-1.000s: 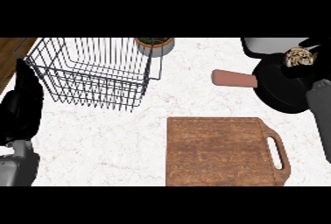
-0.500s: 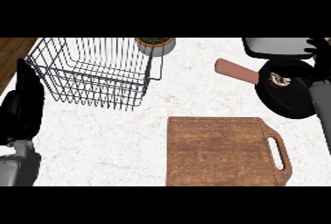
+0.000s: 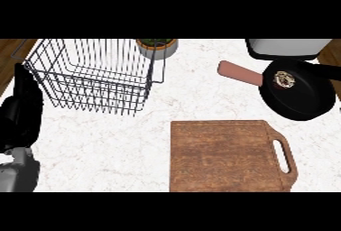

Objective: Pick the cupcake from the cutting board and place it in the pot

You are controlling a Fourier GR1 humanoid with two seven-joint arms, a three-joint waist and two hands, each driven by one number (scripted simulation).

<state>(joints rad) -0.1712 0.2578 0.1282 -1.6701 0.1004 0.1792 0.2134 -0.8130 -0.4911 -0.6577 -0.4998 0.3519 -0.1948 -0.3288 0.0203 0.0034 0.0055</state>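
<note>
Single head view, looking steeply down on the desk from fairly close; far edge apparently at frame top

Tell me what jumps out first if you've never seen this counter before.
The wire basket dominates the upper left of the white counter, and the brown cutting board lies bare at lower centre. At the upper right, the cupcake sits inside the black pot with its reddish handle pointing left. One black robot hand rests at the left edge.
</note>
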